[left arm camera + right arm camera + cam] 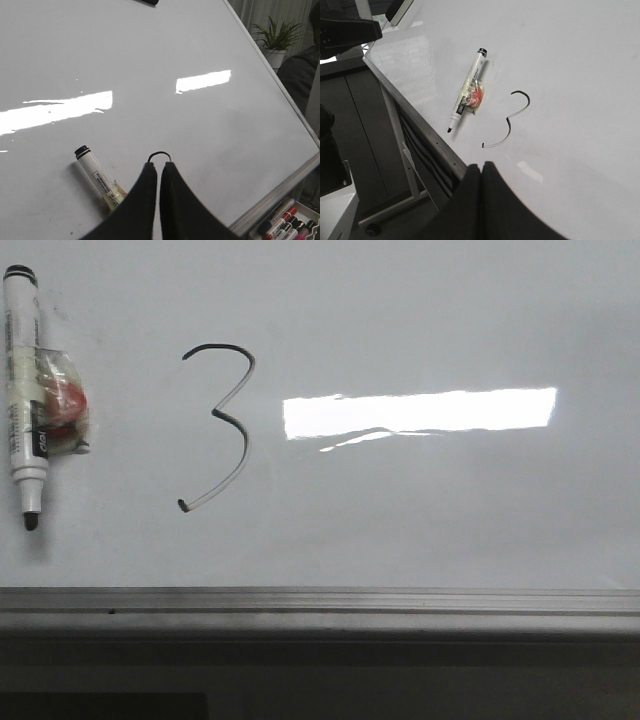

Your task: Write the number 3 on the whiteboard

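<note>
Front view: one number 3 (220,427) is seen drawn in a thin dark line on the whiteboard (420,510), left of the middle. One marker pen (26,390) lies flat against the board well to the left of the digit, cap end up and tip down, with a clear wrapping holding something red (62,405) fixed to its side. One bright rectangular reflection (420,412) is seen to the right of the digit, just beside it. A grey metal rail (320,602) runs along the lower edge of the board. Neither hand is seen in this view.

Left wrist view: the left hand (159,167) is seen with its two dark fingers slightly apart and nothing between them. Only a small curved end of the digit (160,154) shows just past the fingertips; the rest is hidden behind the fingers. The single pen (97,176) lies near the hand, to one side, partly covered by a finger. Several other markers (282,225) lie in a tray past the board's edge, and one potted plant (275,42) stands beyond the board.

Right wrist view: the right hand (481,167) is seen closed, holding nothing, at the board's lower edge. The whole digit (507,120) lies apart from the fingertips, with nothing between them. The one pen (468,90) with its red attachment (476,96) lies just beside the digit, on the side towards the board's edge. A grey frame (400,130) is seen below the board.
</note>
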Controlling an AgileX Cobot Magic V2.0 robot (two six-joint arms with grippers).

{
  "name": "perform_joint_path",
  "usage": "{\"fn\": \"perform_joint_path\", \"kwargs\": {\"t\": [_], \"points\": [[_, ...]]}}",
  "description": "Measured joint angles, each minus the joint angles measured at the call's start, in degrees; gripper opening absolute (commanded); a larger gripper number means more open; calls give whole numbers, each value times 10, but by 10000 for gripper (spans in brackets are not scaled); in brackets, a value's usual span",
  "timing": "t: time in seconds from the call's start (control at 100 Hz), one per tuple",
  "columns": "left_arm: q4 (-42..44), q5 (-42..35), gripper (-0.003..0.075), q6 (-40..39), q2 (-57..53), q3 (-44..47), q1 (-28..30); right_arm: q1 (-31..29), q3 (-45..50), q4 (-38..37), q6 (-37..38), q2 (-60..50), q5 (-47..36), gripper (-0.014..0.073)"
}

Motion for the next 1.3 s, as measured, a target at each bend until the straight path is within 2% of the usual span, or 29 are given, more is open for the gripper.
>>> {"fn": "perform_joint_path", "kwargs": {"t": [0.23,0.68,0.8,0.94,1.13,1.3], "points": [[0,6,-20,1,-12,0,0,0,45,-1,0,-84,-6,-51],[0,7,-20,1,-12,0,0,0,47,-1,0,-89,-10,-51],[41,7,-20,-3,-12,10,10,0,47,-1,0,-89,-10,-51],[76,8,-20,-41,-12,47,84,0,47,-1,0,-90,-10,-51],[85,14,-20,-51,-36,130,243,0,47,-1,0,-90,-10,-51],[93,35,-20,-51,-57,181,331,0,47,-1,0,-90,-11,-51]]}}
